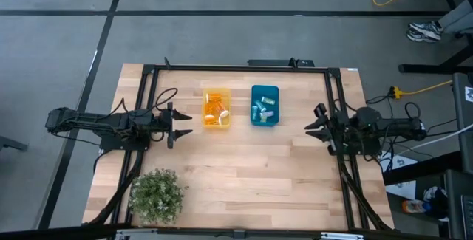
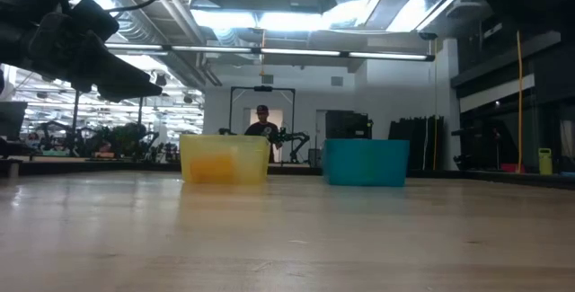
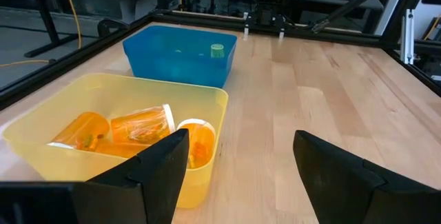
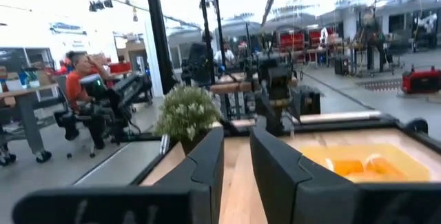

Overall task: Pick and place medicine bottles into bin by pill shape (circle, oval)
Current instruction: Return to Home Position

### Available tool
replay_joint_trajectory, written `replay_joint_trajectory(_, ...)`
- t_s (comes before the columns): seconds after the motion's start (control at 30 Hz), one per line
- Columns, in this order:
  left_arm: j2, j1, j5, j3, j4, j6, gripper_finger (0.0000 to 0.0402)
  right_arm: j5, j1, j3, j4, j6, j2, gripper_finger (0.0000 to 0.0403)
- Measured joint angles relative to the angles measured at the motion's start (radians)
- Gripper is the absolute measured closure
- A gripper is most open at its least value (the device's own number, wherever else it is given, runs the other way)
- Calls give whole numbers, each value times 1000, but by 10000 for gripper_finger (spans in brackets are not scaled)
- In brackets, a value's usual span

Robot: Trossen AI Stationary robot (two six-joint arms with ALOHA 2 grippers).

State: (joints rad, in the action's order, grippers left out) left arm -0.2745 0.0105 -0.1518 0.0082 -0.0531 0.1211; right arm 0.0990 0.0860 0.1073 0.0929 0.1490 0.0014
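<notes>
Two bins sit side by side on the table (image 1: 251, 173), in its rear half; the left bin (image 1: 216, 90) holds pill bottles (image 1: 214, 111); the right bin (image 1: 264, 87) holds further bottles (image 1: 264, 109); a potted plant (image 1: 156, 194) stands at the near left corner.

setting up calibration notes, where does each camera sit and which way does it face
High: above the table, looking straight down; left gripper and right gripper both show, the left open, the right nearly shut.
Low: at tabletop height, looking level across at yellow bin and blue bin; left arm shows above.
Left wrist: looks past left fingers toward both bins.
Right wrist: looks past right fingers toward the plant.
Shared: both wrist views show the yellow bin.
</notes>
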Motion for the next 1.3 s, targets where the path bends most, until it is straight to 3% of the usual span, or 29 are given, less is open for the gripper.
replay_joint_trajectory(0.33,0,0,0,0,-2,0,146,-1,0,-102,117,0,-1,327)
replay_joint_trajectory(0.67,0,0,0,0,0,0,146,0,30,-101,-19,0,0,328)
replay_joint_trajectory(1.3,0,0,0,0,0,0,146,0,36,-101,-16,0,2,328)
